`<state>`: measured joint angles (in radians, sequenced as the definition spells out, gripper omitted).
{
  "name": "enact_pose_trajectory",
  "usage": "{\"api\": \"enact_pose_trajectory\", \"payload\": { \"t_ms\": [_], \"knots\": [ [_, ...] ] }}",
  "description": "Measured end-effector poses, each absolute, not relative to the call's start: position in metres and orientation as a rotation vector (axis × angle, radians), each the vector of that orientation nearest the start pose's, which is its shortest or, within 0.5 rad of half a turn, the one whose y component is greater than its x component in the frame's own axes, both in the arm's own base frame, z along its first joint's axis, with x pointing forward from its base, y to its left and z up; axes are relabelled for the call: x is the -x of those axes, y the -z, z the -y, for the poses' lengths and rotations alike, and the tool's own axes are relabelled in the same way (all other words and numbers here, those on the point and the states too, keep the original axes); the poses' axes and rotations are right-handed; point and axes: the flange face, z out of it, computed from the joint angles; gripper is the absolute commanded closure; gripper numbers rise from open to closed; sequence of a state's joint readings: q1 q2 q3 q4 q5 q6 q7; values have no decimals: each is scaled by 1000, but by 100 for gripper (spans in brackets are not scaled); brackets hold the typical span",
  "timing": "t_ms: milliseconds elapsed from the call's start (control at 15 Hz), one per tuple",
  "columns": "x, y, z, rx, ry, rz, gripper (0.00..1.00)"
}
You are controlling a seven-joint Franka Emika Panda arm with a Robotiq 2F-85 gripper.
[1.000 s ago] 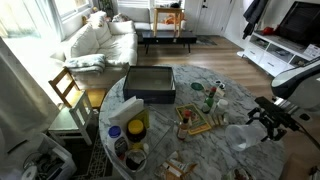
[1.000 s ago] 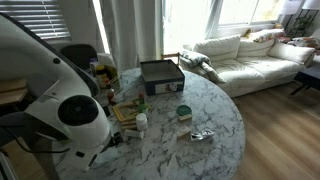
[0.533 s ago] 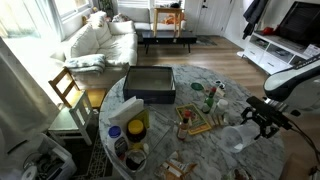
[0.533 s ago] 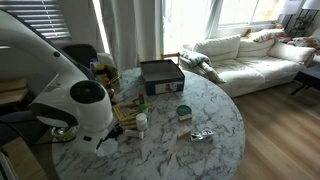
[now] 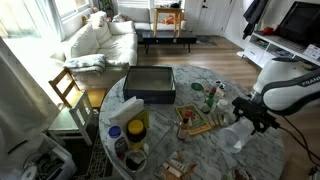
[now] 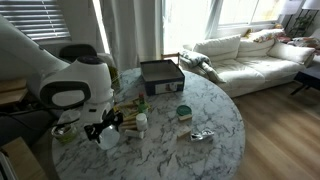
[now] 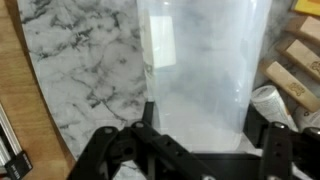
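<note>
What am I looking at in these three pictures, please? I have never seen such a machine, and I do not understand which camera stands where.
The big white machine is a robot arm. Its gripper is a two-fingered claw at the end. Two pictures come from cameras standing in the room, looking at a round marble table. The third comes from a camera on the wrist, looking past the fingers. On the table lie a dark box, a green bottle, wooden blocks and other small items. A clear plastic cup sits between the jaws; whether they squeeze it, I cannot tell.
</note>
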<state>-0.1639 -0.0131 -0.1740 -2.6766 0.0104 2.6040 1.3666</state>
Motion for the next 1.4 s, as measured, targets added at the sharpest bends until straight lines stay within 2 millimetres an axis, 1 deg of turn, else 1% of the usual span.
{"api": "enact_pose_trajectory", "payload": {
  "t_ms": [133,333,533,667,733,867,1067,1133,1267,1400],
  "knots": [
    [-394,-248,129,2128,-47,-2392,41],
    [-403,-269,116,2199,-35,-2380,41],
    [-408,-289,100,2288,-16,-2375,41],
    [-410,-298,87,2370,26,-2377,41],
    [-411,-301,80,2406,57,-2372,16],
    [-413,-305,70,2420,79,-2345,16],
    [-414,-306,68,2422,85,-2337,16],
    [-414,-306,68,2422,85,-2337,41],
    [-414,-307,67,2443,98,-2326,41],
    [-420,-309,57,2483,180,-2266,41]
  ]
}}
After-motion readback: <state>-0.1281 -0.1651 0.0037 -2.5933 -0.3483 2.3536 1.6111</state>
